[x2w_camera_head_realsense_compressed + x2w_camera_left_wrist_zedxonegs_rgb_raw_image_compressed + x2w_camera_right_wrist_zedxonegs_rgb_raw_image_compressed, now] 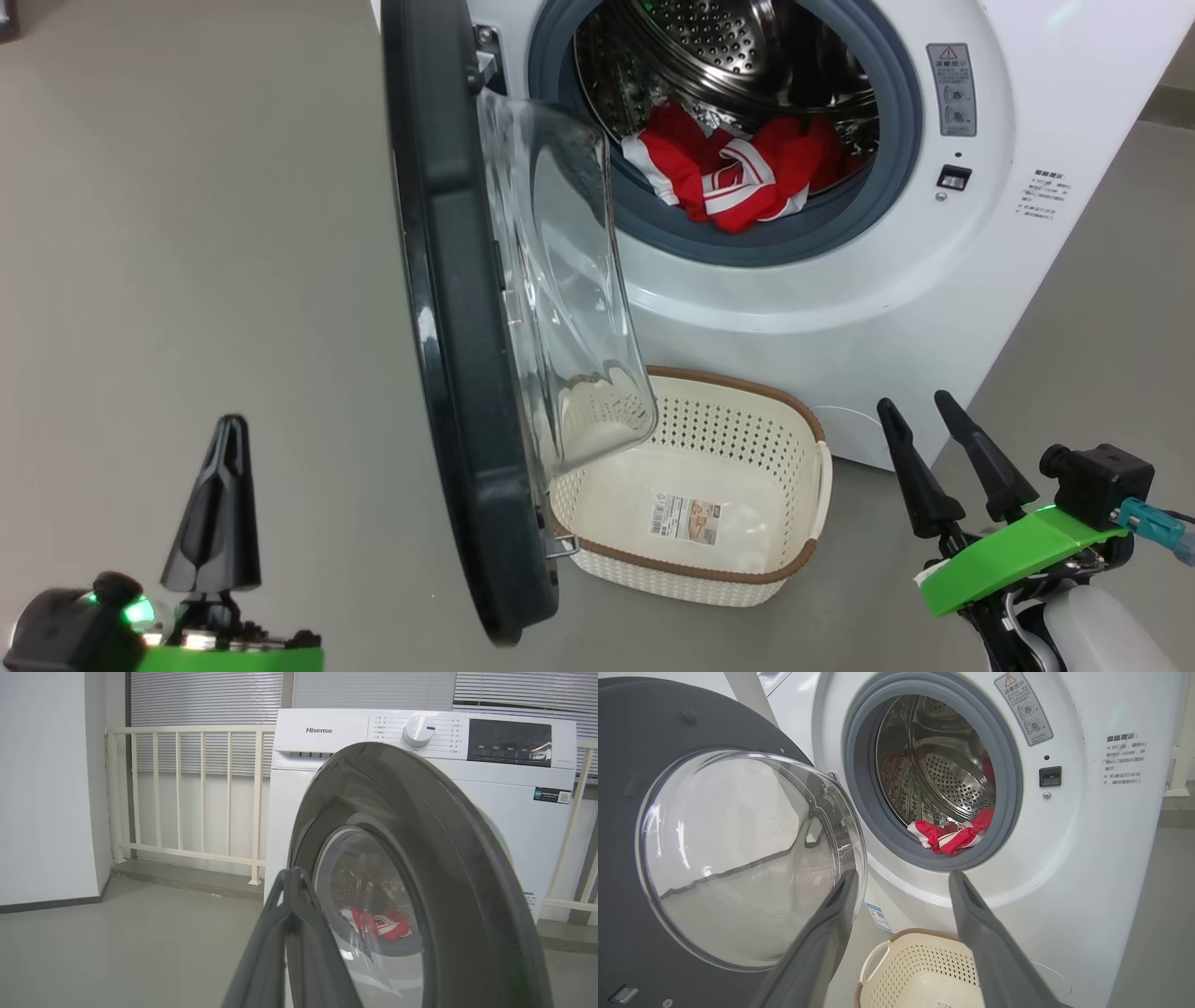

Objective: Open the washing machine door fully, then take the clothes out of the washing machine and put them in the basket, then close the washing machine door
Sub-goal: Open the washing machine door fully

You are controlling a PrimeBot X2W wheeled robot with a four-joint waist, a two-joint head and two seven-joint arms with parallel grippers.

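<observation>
Door (457, 373) stands only part open, its glass bulge hanging over the basket (719, 425), so the red clothes (738, 177) at the drum lip may snag it or miss; left jaws clenched empty, right jaws released.

1. We read the brand name "Hisense" (319, 730) on the top panel of the washing machine (509, 830)
2. We see a warning label (1023, 709) with a red triangle beside the drum opening; its print is too small to read
3. We make out the Chinese heading "温馨提示" (1122, 737) on its front
4. We cannot read the paper sticker (688, 519) in the basket (719, 429)
</observation>
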